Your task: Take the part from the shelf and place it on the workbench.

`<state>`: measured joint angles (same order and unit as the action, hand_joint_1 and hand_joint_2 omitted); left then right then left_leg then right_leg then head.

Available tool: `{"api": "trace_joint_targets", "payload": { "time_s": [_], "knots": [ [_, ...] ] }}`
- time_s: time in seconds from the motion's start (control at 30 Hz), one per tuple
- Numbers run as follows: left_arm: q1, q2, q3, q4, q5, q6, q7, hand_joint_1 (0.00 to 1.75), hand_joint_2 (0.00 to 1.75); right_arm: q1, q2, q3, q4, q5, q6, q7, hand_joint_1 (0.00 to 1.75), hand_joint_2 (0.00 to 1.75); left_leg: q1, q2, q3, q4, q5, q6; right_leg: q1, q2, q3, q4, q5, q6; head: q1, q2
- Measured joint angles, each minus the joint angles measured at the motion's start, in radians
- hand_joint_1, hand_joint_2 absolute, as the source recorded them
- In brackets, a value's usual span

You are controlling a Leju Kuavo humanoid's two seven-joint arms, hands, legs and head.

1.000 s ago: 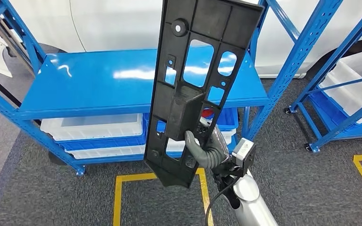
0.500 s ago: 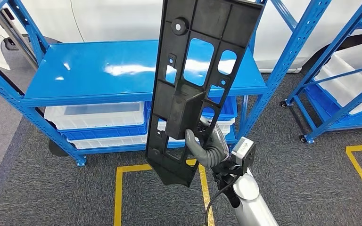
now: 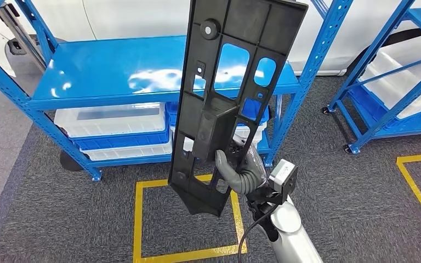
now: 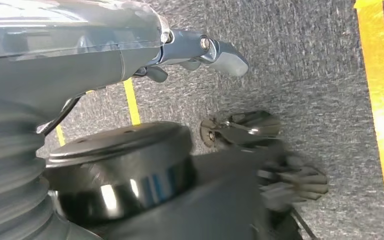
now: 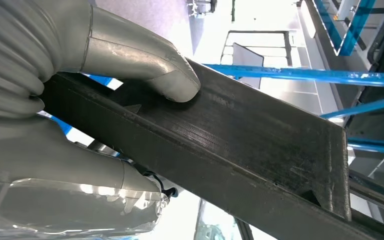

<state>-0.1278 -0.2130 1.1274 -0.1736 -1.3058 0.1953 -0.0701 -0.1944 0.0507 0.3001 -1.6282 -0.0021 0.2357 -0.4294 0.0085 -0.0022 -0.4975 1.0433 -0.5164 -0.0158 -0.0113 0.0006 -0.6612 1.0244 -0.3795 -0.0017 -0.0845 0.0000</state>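
The part (image 3: 227, 93) is a long, flat black plastic panel, ribbed on its face and pierced by several rounded and square cut-outs, with a round boss near its upper end and a raised boxy section around its middle. It stands nearly upright in the air in front of the shelf, leaning slightly, its lower end over the floor markings. The right hand (image 3: 242, 171) grips it near the lower end, grey thumb on the face and the fingers wrapped behind; in the right wrist view the thumb (image 5: 172, 80) presses on the panel's dark edge (image 5: 260, 145). The left hand (image 4: 215, 50) hangs by the robot's side above the carpet, and it is open. Behind the part stands a blue steel shelf (image 3: 104, 71) with a glossy bare top deck and perforated uprights; white trays (image 3: 109, 121) sit on its lower level on blue bins. A second blue rack (image 3: 394, 76) holding white trays stands to the right. The floor is grey carpet (image 3: 49, 219) marked with yellow tape squares (image 3: 138, 219).
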Motion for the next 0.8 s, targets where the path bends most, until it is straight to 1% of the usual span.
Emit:
{"api": "trace_joint_targets", "payload": {
  "time_s": [0.03, 0.07, 0.1, 0.13, 0.17, 0.2, 0.23, 0.27, 0.3, 0.33, 0.37, 0.4, 0.43, 0.47, 0.5, 0.53, 0.57, 0.6, 0.63, 0.67, 0.7, 0.73, 0.77, 0.8],
  "knots": [
    [0.000, 0.000, 0.000, 0.000, 0.000, 0.000, 0.000, 0.00, 1.75, 0.000, 0.001, 0.000, -0.001, 0.000, 0.000, -0.001, 1.75, 1.75, -0.003, -0.003, 0.018, -0.034, -0.011, 0.005, 0.000, 0.000, -0.002, -0.001, 0.009, 0.006, 0.000, 0.000],
    [0.001, 0.000, 0.000, 0.000, -0.001, 0.000, 0.001, 0.00, 1.75, 0.001, 0.001, 0.000, -0.001, 0.001, 0.000, -0.001, 1.75, 1.75, -0.005, -0.004, 0.020, -0.044, -0.009, 0.012, 0.000, 0.001, -0.002, -0.004, 0.019, 0.013, 0.000, 0.000],
    [0.002, 0.000, 0.000, 0.000, -0.001, 0.000, 0.002, 0.00, 1.75, 0.002, 0.001, 0.000, -0.002, 0.001, 0.000, -0.002, 1.75, 1.75, -0.004, -0.002, 0.013, -0.043, 0.000, 0.019, -0.001, 0.002, -0.003, -0.007, 0.025, 0.020, 0.000, 0.000],
    [0.002, 0.000, 0.000, 0.000, -0.002, 0.000, 0.003, 0.00, 1.75, 0.004, 0.001, -0.001, -0.002, 0.001, 0.000, -0.002, 1.75, 1.75, -0.003, 0.001, 0.005, -0.044, 0.010, 0.027, -0.002, 0.003, -0.009, -0.001, 0.016, 0.025, 0.000, 0.000],
    [0.002, -0.001, 0.000, 0.000, -0.003, 0.001, 0.004, 0.00, 1.75, 0.006, 0.001, -0.002, -0.002, 0.001, 0.000, -0.002, 1.75, 1.75, -0.002, 0.004, -0.005, -0.046, 0.023, 0.036, -0.003, 0.003, -0.020, 0.020, -0.013, 0.029, 0.000, 0.000],
    [0.002, -0.001, 0.000, 0.000, -0.004, 0.002, 0.004, 0.00, 1.75, 0.008, 0.001, -0.003, -0.002, 0.001, -0.001, -0.002, 1.75, 1.75, -0.001, 0.008, -0.018, -0.048, 0.036, 0.044, -0.004, 0.003, -0.036, 0.063, -0.061, 0.032, 0.000, 0.000],
    [0.002, -0.001, 0.000, 0.000, -0.006, 0.004, 0.004, 0.00, 1.75, 0.009, 0.002, -0.003, -0.002, 0.002, -0.001, -0.002, 1.75, 1.75, -0.003, 0.009, -0.034, -0.048, 0.047, 0.049, -0.004, 0.003, -0.054, 0.124, -0.116, 0.034, 0.000, 0.000],
    [0.002, -0.001, 0.000, 0.000, -0.008, 0.006, 0.002, 0.00, 1.75, 0.010, 0.002, -0.004, -0.002, 0.002, -0.001, -0.002, 1.75, 1.75, -0.005, 0.010, -0.049, -0.047, 0.058, 0.051, -0.005, 0.003, -0.071, 0.192, -0.159, 0.036, 0.000, 0.000],
    [0.003, -0.001, 0.000, 0.000, -0.010, 0.009, 0.000, 0.00, 1.75, 0.013, 0.001, -0.005, -0.002, 0.002, -0.001, -0.002, 1.75, 1.75, -0.008, 0.011, -0.064, -0.047, 0.068, 0.052, -0.004, 0.003, -0.082, 0.252, -0.175, 0.037, 0.000, 0.000],
    [0.004, -0.001, 0.000, 0.000, -0.012, 0.011, -0.002, 0.00, 1.75, 0.015, 0.001, -0.006, -0.002, 0.002, -0.002, -0.002, 1.75, 1.75, -0.010, 0.011, -0.079, -0.046, 0.078, 0.052, -0.004, 0.003, -0.081, 0.288, -0.164, 0.036, 0.000, 0.000],
    [0.005, -0.001, 0.000, 0.000, -0.012, 0.014, -0.005, 0.00, 1.75, 0.018, 0.001, -0.007, -0.002, 0.002, -0.002, -0.002, 1.75, 1.75, -0.013, 0.012, -0.092, -0.046, 0.088, 0.051, -0.002, 0.002, -0.065, 0.293, -0.135, 0.033, 0.000, 0.000],
    [0.006, -0.001, 0.000, 0.000, -0.012, 0.017, -0.007, 0.00, 1.75, 0.019, 0.001, -0.008, -0.003, 0.002, -0.002, -0.002, 1.75, 1.75, -0.016, 0.013, -0.104, -0.046, 0.097, 0.051, 0.000, 0.002, -0.031, 0.262, -0.104, 0.027, 0.000, 0.000],
    [0.006, -0.002, 0.000, 0.000, -0.012, 0.019, -0.008, 0.00, 1.75, 0.020, 0.001, -0.010, -0.006, 0.001, -0.003, -0.002, 1.75, 1.75, -0.017, 0.014, -0.113, -0.045, 0.106, 0.050, 0.005, 0.001, 0.021, 0.198, -0.087, 0.016, 0.000, 0.000],
    [0.006, -0.003, 0.000, 0.000, -0.012, 0.020, -0.009, 0.00, 1.75, 0.021, 0.001, -0.011, -0.010, 0.000, -0.002, -0.002, 1.75, 1.75, -0.020, 0.014, -0.119, -0.044, 0.113, 0.048, 0.010, -0.002, 0.079, 0.118, -0.091, 0.005, 0.000, 0.000],
    [0.007, -0.004, 0.000, 0.000, -0.012, 0.021, -0.009, 0.00, 1.75, 0.020, 0.001, -0.013, -0.015, -0.003, -0.001, -0.003, 1.75, 1.75, -0.021, 0.014, -0.123, -0.043, 0.119, 0.045, 0.015, -0.005, 0.129, 0.045, -0.106, -0.004, 0.000, 0.000],
    [0.007, -0.006, 0.000, 0.000, -0.013, 0.021, -0.009, 0.00, 1.75, 0.019, 0.002, -0.014, -0.019, -0.008, 0.001, -0.003, 1.75, 1.75, -0.020, 0.015, -0.125, -0.043, 0.125, 0.040, 0.019, -0.008, 0.161, -0.006, -0.124, -0.011, 0.000, 0.000],
    [0.007, -0.006, 0.000, 0.000, -0.013, 0.022, -0.009, 0.00, 1.75, 0.019, 0.002, -0.016, -0.022, -0.014, 0.004, -0.003, 1.75, 1.75, -0.019, 0.018, -0.126, -0.044, 0.131, 0.034, 0.022, -0.009, 0.174, -0.032, -0.132, -0.015, 0.000, 0.000],
    [0.007, -0.007, 0.000, 0.000, -0.013, 0.023, -0.009, 0.00, 1.75, 0.019, 0.002, -0.018, -0.023, -0.021, 0.009, -0.003, 1.75, 1.75, -0.017, 0.020, -0.127, -0.044, 0.135, 0.028, 0.021, -0.007, 0.174, -0.042, -0.129, -0.018, 0.000, 0.000],
    [0.007, -0.007, 0.000, 0.000, -0.014, 0.023, -0.009, 0.00, 1.75, 0.020, 0.002, -0.020, -0.023, -0.026, 0.013, -0.002, 1.75, 1.75, -0.016, 0.020, -0.131, -0.040, 0.132, 0.022, 0.019, -0.004, 0.172, -0.046, -0.120, -0.023, 0.000, 0.000],
    [0.008, -0.007, 0.000, 0.000, -0.014, 0.024, -0.009, 0.00, 1.75, 0.020, 0.002, -0.021, -0.024, -0.031, 0.016, -0.001, 1.75, 1.75, -0.015, 0.018, -0.138, -0.023, 0.115, 0.016, 0.016, -0.002, 0.169, -0.051, -0.111, -0.027, 0.000, 0.000],
    [0.008, -0.007, 0.000, 0.000, -0.014, 0.025, -0.009, 0.00, 1.75, 0.020, 0.002, -0.022, -0.024, -0.035, 0.019, -0.001, 1.75, 1.75, -0.014, 0.016, -0.153, 0.015, 0.084, 0.010, 0.012, 0.002, 0.165, -0.054, -0.103, -0.031, 0.000, 0.000],
    [0.009, -0.006, 0.000, 0.000, -0.015, 0.025, -0.010, 0.00, 1.75, 0.021, 0.002, -0.023, -0.024, -0.037, 0.019, 0.000, 1.75, 1.75, -0.011, 0.013, -0.174, 0.074, 0.043, 0.004, 0.011, 0.005, 0.158, -0.055, -0.097, -0.033, 0.000, 0.000],
    [0.009, -0.006, 0.000, 0.000, -0.015, 0.025, -0.011, 0.00, 1.75, 0.022, 0.002, -0.024, -0.024, -0.039, 0.019, 0.000, 1.75, 1.75, -0.008, 0.012, -0.198, 0.146, 0.002, -0.002, 0.010, 0.010, 0.151, -0.054, -0.091, -0.034, 0.000, 0.000],
    [0.008, -0.006, 0.000, 0.000, -0.015, 0.026, -0.012, 0.00, 1.75, 0.025, 0.001, -0.025, -0.024, -0.039, 0.019, 0.001, 1.75, 1.75, -0.004, 0.011, -0.216, 0.207, -0.026, -0.007, 0.009, 0.016, 0.144, -0.052, -0.087, -0.033, 0.000, 0.000]
  ]
}}
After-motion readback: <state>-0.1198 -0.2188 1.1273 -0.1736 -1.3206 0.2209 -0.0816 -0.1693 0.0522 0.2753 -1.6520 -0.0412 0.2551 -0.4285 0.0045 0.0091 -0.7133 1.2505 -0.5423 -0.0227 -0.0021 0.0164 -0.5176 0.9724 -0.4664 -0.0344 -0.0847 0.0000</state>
